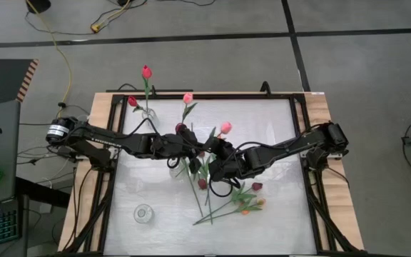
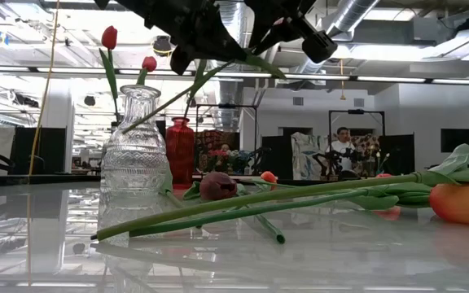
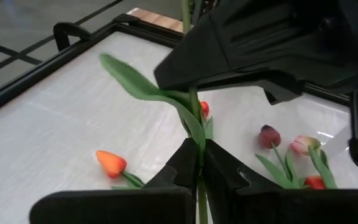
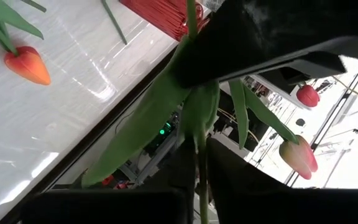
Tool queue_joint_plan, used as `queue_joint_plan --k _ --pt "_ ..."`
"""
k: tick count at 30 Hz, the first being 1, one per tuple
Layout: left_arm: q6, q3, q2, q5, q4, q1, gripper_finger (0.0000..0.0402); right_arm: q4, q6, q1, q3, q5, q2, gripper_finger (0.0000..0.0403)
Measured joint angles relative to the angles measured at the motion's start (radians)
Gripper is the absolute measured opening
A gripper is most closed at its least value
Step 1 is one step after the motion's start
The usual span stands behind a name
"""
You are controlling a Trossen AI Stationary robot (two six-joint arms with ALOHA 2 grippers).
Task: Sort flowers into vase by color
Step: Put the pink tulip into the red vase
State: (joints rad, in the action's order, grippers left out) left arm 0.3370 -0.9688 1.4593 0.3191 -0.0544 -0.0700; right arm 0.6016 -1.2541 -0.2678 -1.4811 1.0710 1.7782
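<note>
Both grippers meet above the table's middle on one pink tulip (image 1: 225, 128), whose head (image 4: 298, 157) points toward the far edge. My left gripper (image 3: 199, 149) is shut on its green stem. My right gripper (image 4: 201, 149) has its fingers close on either side of the same stem, nearer the head. A clear vase (image 2: 137, 142) at the far left holds two red tulips (image 1: 146, 71) by their stems. A red vase (image 2: 179, 150) stands to its right, with another pink tulip (image 1: 188, 98) above it. Several loose tulips (image 1: 242, 201) lie flat on the table. My left gripper pinches the pink tulip's stem (image 3: 198, 135) between its two fingers, just below a long leaf. The fingers lie across the stem, slanting down from the table's left. The tulip is lifted clear of the table. My right gripper has the same stem (image 4: 199, 140) between its two fingers, where the leaves branch off. It comes slanting down from the table's right, across the stem. The fingers lie very close to the stem, and the head hangs free beyond them.
A small clear glass vessel (image 1: 143, 213) stands near the front left. Loose orange (image 1: 252, 207) and maroon (image 1: 257, 185) tulips lie right of centre, under the right arm. A black frame (image 1: 302, 128) rims the white tabletop. A person shows far off in the room (image 2: 344, 142).
</note>
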Motion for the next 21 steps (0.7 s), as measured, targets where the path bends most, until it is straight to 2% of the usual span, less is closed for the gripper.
queue_joint_plan --k 8,14,21 --pt "0.0 0.0 0.0 0.001 -0.011 0.0 0.0002 -0.017 0.077 0.002 0.0 0.001 0.0 0.0121" --pt "0.0 0.0 0.0 0.003 -0.031 0.0 0.0002 -0.038 0.084 -0.005 0.0 0.008 0.0 0.0123" --pt "0.007 0.0 0.0 0.008 -0.034 0.005 0.0002 -0.034 0.181 -0.005 0.0 0.012 0.0 0.0123"
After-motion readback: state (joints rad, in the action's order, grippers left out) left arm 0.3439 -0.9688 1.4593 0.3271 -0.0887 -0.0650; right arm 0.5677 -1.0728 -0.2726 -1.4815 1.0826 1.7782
